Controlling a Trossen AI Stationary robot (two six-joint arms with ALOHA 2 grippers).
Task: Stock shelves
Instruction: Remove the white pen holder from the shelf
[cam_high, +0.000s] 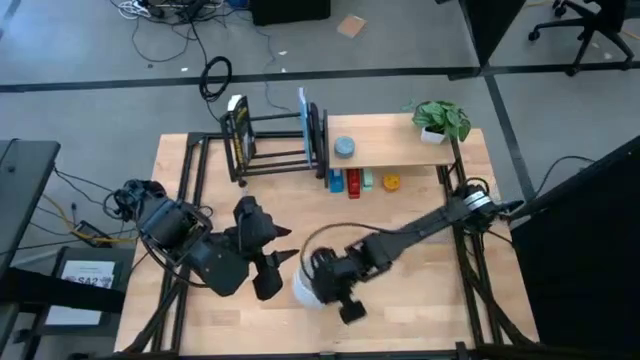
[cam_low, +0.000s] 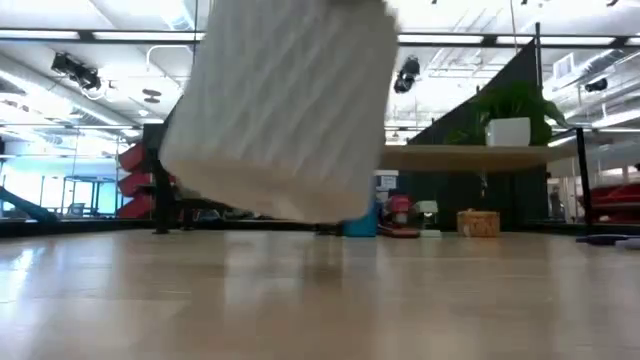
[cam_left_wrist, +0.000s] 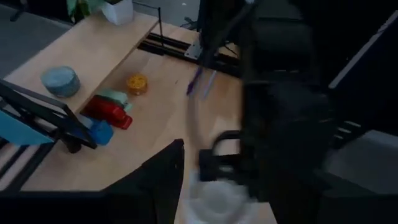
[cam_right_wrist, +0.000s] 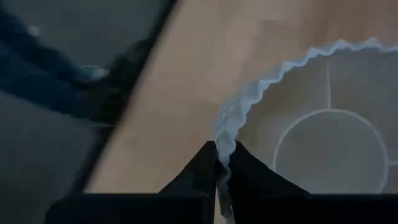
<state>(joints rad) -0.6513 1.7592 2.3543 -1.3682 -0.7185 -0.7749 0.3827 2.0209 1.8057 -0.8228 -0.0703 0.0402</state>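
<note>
A white ribbed cup (cam_high: 304, 287) with a wavy rim hangs tilted just above the tabletop near its front middle, filling much of the low view (cam_low: 280, 110). My right gripper (cam_high: 328, 284) is shut on it. My left gripper (cam_high: 276, 268) stands open just left of the cup, touching nothing. At the far side stand the shelves: a black bar rack (cam_high: 275, 140) and a light wooden board (cam_high: 395, 152) on black legs. The board carries a potted plant (cam_high: 440, 120) and a grey round object (cam_high: 344, 147). My right gripper pinches the cup's wavy rim (cam_right_wrist: 227, 134) between its two fingers (cam_right_wrist: 199, 171), one finger inside the cup and one outside. The cup (cam_low: 280, 110) is lifted clear of the table and hangs tilted.
Small blue, red, green and yellow items (cam_high: 360, 182) lie on the table at the board's front edge. A dark flat package (cam_high: 238, 135) leans in the rack's left end, a blue one (cam_high: 302, 115) at its right end. Bare tabletop (cam_high: 420, 290) lies to the right of the cup.
</note>
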